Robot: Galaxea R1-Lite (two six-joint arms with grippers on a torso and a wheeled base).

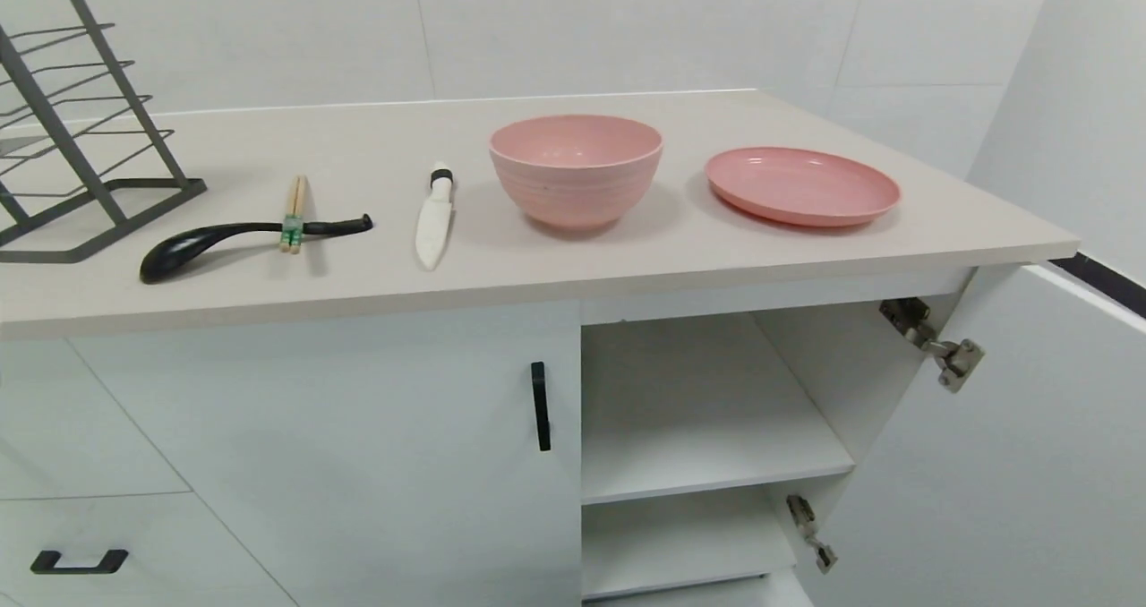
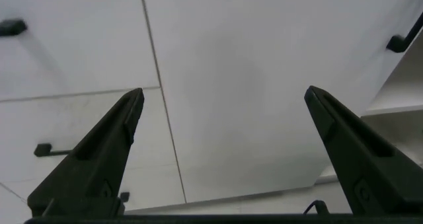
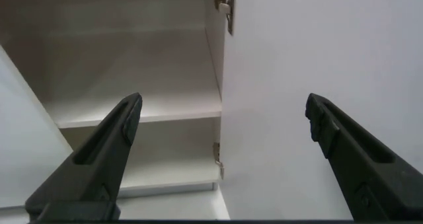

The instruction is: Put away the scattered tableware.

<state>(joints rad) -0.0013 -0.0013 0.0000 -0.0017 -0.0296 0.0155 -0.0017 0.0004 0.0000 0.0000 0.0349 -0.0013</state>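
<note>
On the counter point(image 1: 680, 258) lie a black ladle point(image 1: 215, 238), a pair of wooden chopsticks point(image 1: 294, 213) across its handle, and a white knife point(image 1: 435, 218). A pink bowl point(image 1: 575, 170) stands right of the knife, and a pink plate point(image 1: 801, 184) lies farther right. My left gripper point(image 2: 225, 98) is open, held low in front of the shut white cabinet door point(image 2: 251, 92). My right gripper point(image 3: 221, 105) is open, facing the open cabinet's shelf point(image 3: 139, 95).
A grey wire dish rack point(image 1: 76, 132) stands at the counter's far left. The right cabinet door point(image 1: 1012, 446) hangs open with hinges point(image 1: 936, 343) exposed; two bare shelves point(image 1: 707, 428) sit inside. The left door has a black handle point(image 1: 539, 406); a drawer handle point(image 1: 79, 560) sits lower left.
</note>
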